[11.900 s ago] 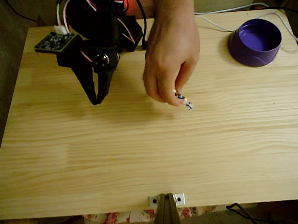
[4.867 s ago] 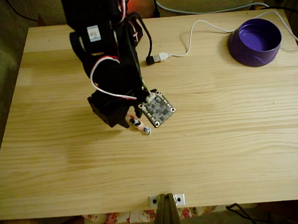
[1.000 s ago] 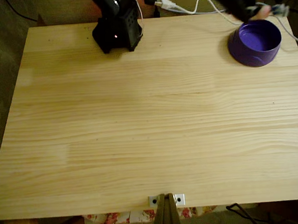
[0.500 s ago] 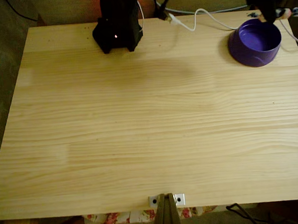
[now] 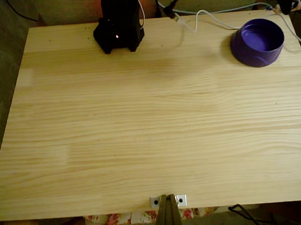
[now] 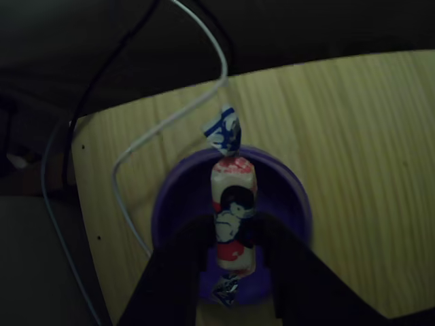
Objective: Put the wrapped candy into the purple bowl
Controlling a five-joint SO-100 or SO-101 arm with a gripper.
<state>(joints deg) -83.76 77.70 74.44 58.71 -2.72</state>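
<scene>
One purple bowl (image 5: pixel 258 41) — one wrapped candy (image 6: pixel 233 204).

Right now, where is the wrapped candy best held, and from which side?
Across its firm middle, as the claw grips the wrapped candy now: fingers on the two long sides. Its twisted ends look thin and floppy, a poor hold. It hangs above the purple bowl.

The claw (image 6: pixel 231 234) is seen entering the other view from 6 o'clock, its two dark fingers (image 6: pixel 180 265) clamped on something. The arm's base (image 5: pixel 118 23) is planted at 12 o'clock in the fixed view.
</scene>
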